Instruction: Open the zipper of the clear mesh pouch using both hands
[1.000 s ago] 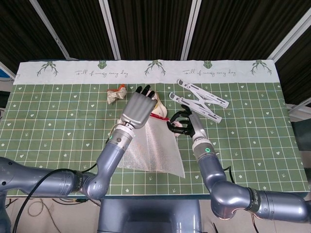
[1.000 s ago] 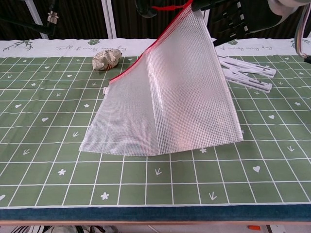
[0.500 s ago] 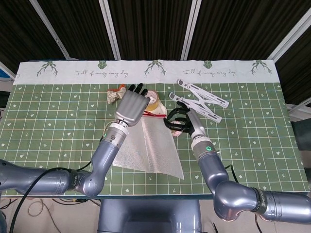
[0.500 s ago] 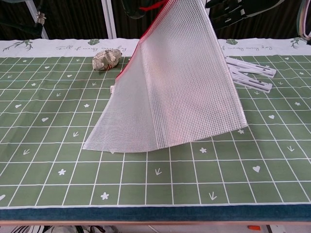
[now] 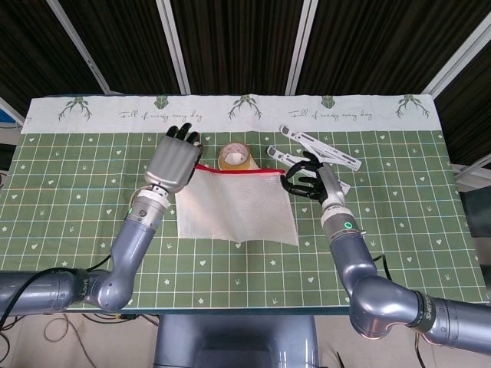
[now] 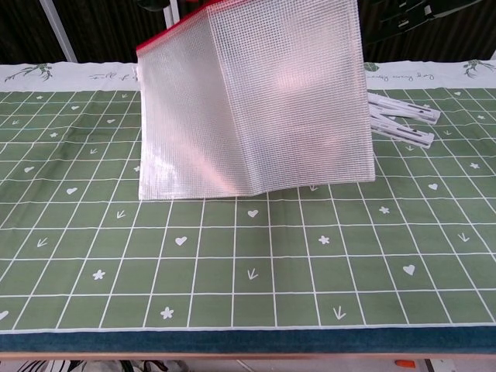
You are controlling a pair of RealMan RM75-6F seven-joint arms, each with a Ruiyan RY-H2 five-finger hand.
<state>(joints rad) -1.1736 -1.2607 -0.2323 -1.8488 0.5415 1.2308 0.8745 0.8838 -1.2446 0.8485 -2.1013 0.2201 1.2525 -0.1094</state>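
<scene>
The left hand (image 5: pixel 173 159) is seen from the back in the head view, fingers held together and bent over the left end of the pouch's red top edge; it appears to grip that corner, though the fingertips are hidden behind the hand itself. The right hand (image 5: pixel 308 178) has its dark fingers loosely curved, their tips pinching the right end of the same edge, at the zipper (image 5: pixel 234 170).

Between the two hands the clear mesh pouch (image 5: pixel 236 211) hangs stretched wide, its red zipper line running nearly level from one hand to the other. In the chest view the pouch (image 6: pixel 252 101) is lifted off the table (image 6: pixel 248 263), its lower edge hanging just over the green cloth.

Just beyond the zipper, between the hands, sits a roll of tape (image 5: pixel 236 157). A white folding stand (image 5: pixel 322 157) lies just behind the right hand.

A second ago the pouch hung as a narrow draped cone with both hands close together near the middle. Since then the left hand has moved well out to the left, the right hand has shifted slightly right, and the pouch has been drawn out into a broad flat sheet, uncovering the tape roll.
</scene>
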